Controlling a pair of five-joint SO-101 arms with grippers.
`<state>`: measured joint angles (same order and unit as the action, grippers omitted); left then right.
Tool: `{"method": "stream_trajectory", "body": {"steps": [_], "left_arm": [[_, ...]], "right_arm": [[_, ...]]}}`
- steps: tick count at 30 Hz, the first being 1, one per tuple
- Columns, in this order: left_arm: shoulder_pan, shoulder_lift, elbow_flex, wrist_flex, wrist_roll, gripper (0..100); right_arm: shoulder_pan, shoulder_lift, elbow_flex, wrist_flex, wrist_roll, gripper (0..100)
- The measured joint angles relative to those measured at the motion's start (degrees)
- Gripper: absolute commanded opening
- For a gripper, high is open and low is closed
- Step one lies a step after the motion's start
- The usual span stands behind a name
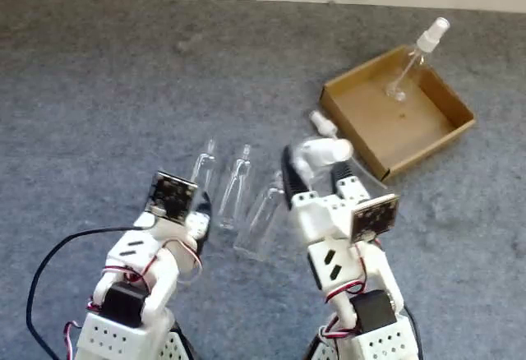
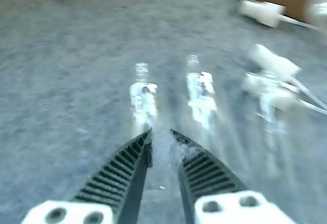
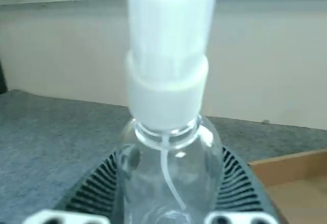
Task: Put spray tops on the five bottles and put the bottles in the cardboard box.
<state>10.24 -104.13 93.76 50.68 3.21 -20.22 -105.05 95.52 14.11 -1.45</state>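
Observation:
My right gripper (image 1: 319, 171) is shut on a clear bottle (image 3: 168, 183) that carries a white spray top (image 3: 167, 55), held upright above the table just short of the cardboard box (image 1: 448, 101). A second capped bottle (image 1: 411, 60) leans inside that box. Three uncapped clear bottles lie side by side on the grey table: one (image 1: 203, 167), another (image 1: 234, 183) and a third (image 1: 263, 216). My left gripper (image 2: 161, 132) is shut just behind the first two bottles (image 2: 143, 97) (image 2: 201, 95), with nothing between its fingers. A loose spray top (image 1: 322, 123) lies by the box's near corner.
The grey carpeted table (image 1: 107, 89) stretches wide to the left and back. The box's side wall (image 3: 296, 165) rises just beyond the held bottle. A black cable (image 1: 41, 270) loops beside the left arm's base.

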Motion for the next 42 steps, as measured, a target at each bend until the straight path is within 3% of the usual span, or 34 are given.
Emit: {"method": "stream_trajectory", "body": {"steps": [5, 20, 29, 42], "left_arm": [[-5.54, 0.09, 2.11, -7.91, -0.09, 1], [-9.93, 0.09, 2.11, -6.95, -0.09, 1], [-9.93, 0.09, 2.11, -6.77, -0.09, 1], [-9.93, 0.09, 2.11, -6.77, -0.09, 1]], "right_arm": [[6.68, 4.75, -2.99, 5.45, -0.09, 9.4], [15.03, 47.30, -31.56, 6.15, -0.09, 9.4], [15.91, 71.30, -36.92, -18.81, -0.09, 9.4], [20.66, 103.56, -56.62, -33.23, -0.09, 9.4]]}}
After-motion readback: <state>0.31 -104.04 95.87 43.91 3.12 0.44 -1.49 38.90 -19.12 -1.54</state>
